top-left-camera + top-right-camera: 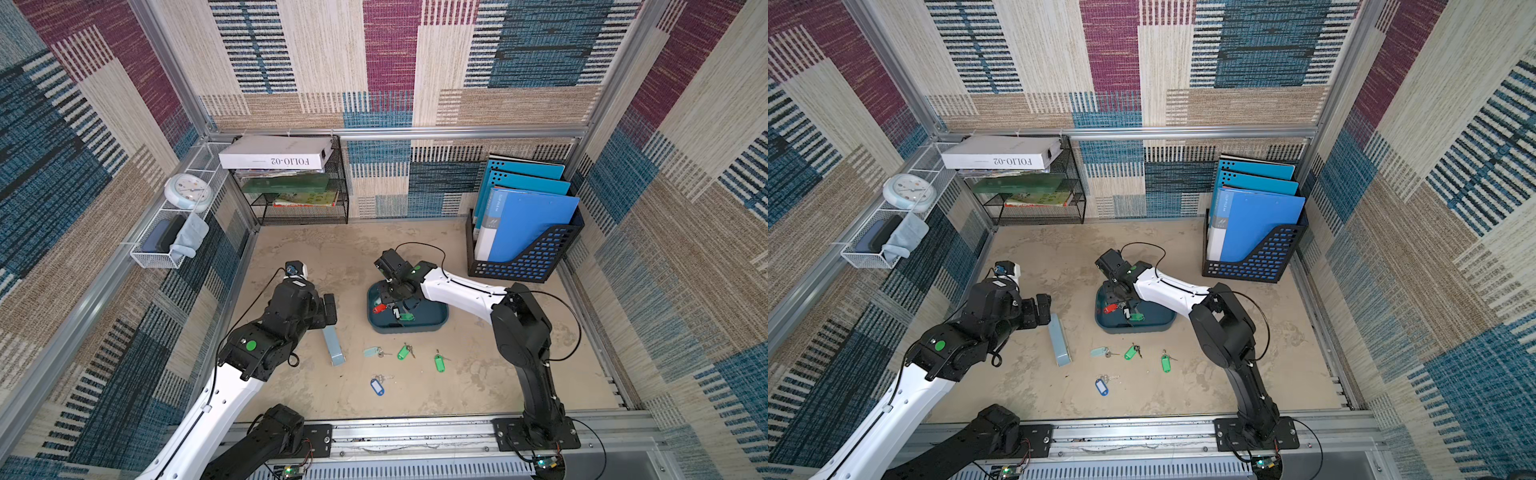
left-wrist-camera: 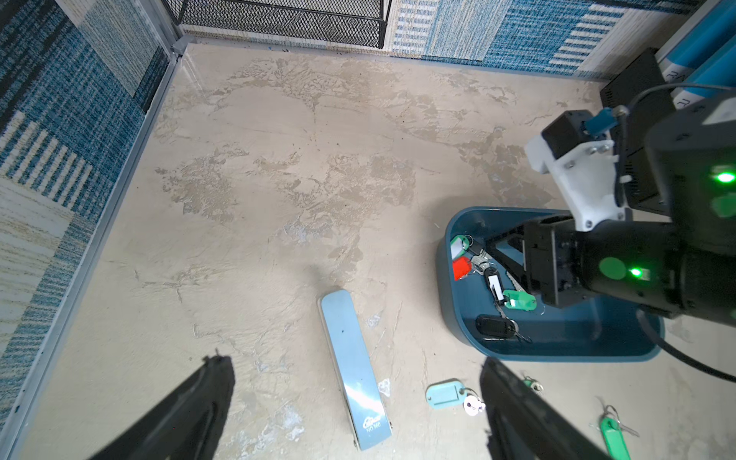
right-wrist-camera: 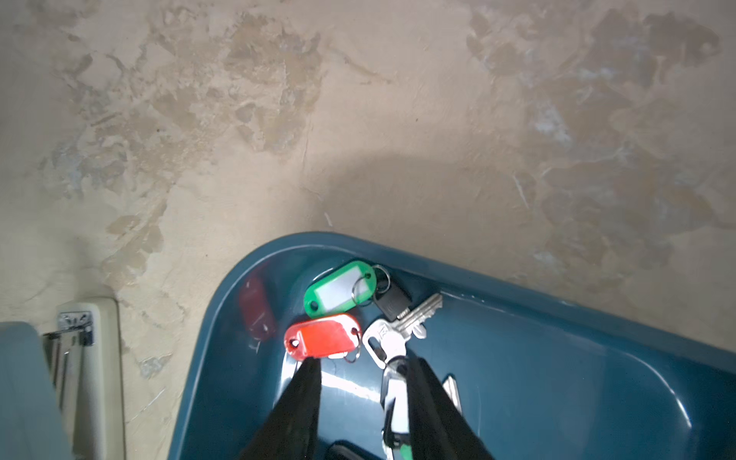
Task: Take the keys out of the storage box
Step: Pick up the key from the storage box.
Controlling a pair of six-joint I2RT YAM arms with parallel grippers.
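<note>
Look, the right gripper (image 3: 358, 364) is down inside the storage box (image 3: 318, 237), mid-worktop, jaws apart, 1 fingertip at the edge of the red tag (image 3: 322, 336); the green tag (image 3: 340, 288) lies just beyond. 4 keys (image 1: 402, 352) lie on the worktop (image 1: 478, 374) between box and front edge. The left gripper (image 2: 353, 360) hangs wide open above the pale blue stapler (image 2: 346, 330)

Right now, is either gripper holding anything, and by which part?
Nothing is held. The left gripper hangs open over the table; the right gripper stands open in the storage box, around a key but not clamping it.
</note>
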